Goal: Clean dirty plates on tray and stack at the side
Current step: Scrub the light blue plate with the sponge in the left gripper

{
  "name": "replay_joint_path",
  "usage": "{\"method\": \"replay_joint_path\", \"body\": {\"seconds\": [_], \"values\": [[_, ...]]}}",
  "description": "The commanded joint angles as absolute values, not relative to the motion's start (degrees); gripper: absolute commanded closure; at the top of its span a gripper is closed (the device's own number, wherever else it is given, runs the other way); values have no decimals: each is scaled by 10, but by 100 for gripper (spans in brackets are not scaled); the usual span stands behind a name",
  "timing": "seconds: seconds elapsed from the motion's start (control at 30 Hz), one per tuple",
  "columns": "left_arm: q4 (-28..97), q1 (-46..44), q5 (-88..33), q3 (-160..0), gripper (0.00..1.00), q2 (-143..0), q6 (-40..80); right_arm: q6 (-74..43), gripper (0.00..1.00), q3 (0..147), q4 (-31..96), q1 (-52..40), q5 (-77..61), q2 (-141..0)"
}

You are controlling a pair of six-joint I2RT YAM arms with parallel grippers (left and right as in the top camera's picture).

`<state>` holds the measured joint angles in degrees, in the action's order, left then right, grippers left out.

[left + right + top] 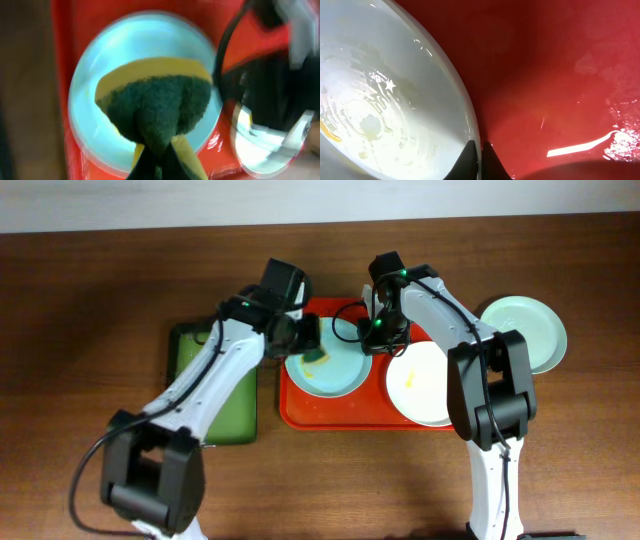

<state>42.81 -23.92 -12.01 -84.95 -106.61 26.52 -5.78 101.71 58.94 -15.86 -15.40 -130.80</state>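
A pale mint-blue plate (pixel 335 377) with yellow smears lies in the left half of the red tray (pixel 300 412). My left gripper (pixel 308 340) is shut on a green and yellow sponge (pixel 318 356) that is held above this plate. The left wrist view shows the sponge (pixel 155 100) above the plate (pixel 95 125), held by the gripper (pixel 155 162). My right gripper (pixel 372 335) is shut on the plate's right rim; the right wrist view shows its fingers (pixel 479 152) pinching the rim of the plate (pixel 380 100) over the tray (pixel 545 75). A white plate (pixel 425 385) with a yellow smear lies in the tray's right half.
A second mint-blue plate (pixel 530 330) lies on the wooden table right of the tray. A green black-rimmed tray (pixel 225 415) lies left of the red tray, under my left arm. The two arms are close together over the red tray's far side.
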Motion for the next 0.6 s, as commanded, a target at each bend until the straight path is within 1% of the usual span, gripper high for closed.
{"method": "replay_joint_path", "body": {"seconds": [0.0, 0.1, 0.2, 0.23, 0.33, 0.4, 0.47, 0.5, 0.53, 0.57], "values": [[368, -264, -117, -844, 100, -1128, 325, -49, 96, 1007, 591, -164, -144, -1316], [358, -279, -86, -844, 100, -1174, 335, -49, 96, 1007, 591, -164, -143, -1316], [370, -276, -22, -844, 100, -1197, 334, -49, 96, 1007, 588, -164, -143, -1316], [381, -276, 20, -844, 100, -1199, 334, -49, 96, 1007, 587, -164, -143, -1316], [440, -276, 202, -844, 100, -1209, 328, -49, 96, 1007, 587, -164, -143, -1316], [462, -276, 256, -849, 100, -1207, 271, -49, 96, 1007, 587, -164, -143, -1316], [484, -276, 248, -873, 100, -1206, 260, -49, 96, 1007, 587, -164, -143, -1316], [502, -276, 215, -896, 100, -1205, 260, -49, 96, 1007, 586, -164, -143, -1316], [517, -276, 140, -926, 100, -1203, 260, -49, 96, 1007, 585, -164, -143, -1316], [515, -276, 34, -945, 100, -1202, 260, -49, 96, 1007, 583, -164, -143, -1316]]}}
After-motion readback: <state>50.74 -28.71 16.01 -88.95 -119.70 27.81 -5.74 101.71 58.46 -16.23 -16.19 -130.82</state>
